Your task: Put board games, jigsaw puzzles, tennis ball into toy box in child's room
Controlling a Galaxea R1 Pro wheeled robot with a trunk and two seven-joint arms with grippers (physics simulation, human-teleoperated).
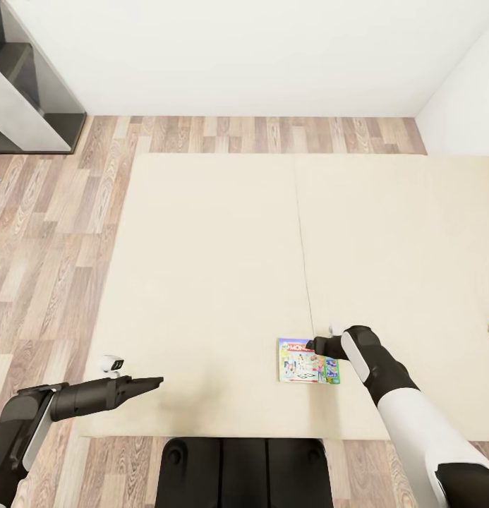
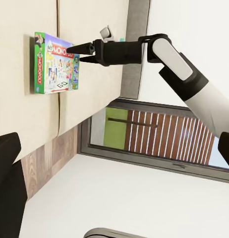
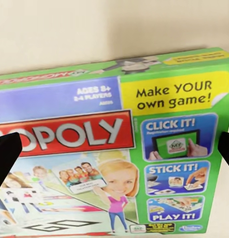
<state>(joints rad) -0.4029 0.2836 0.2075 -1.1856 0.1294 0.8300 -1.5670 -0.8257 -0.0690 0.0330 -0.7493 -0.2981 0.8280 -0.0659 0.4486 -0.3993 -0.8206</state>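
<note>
- Bright, even, diffuse light over the bed (image 1: 216, 282); no glare.
- Soft, faint shadows beside the board game (image 1: 308, 360).
- Slightly soft box print up close (image 3: 114, 148).

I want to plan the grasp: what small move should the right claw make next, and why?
Probably lower the right claw onto the Monopoly box and close. The box lies flat on the bed, and the open fingers hover just above its edge, apart from it.
</note>
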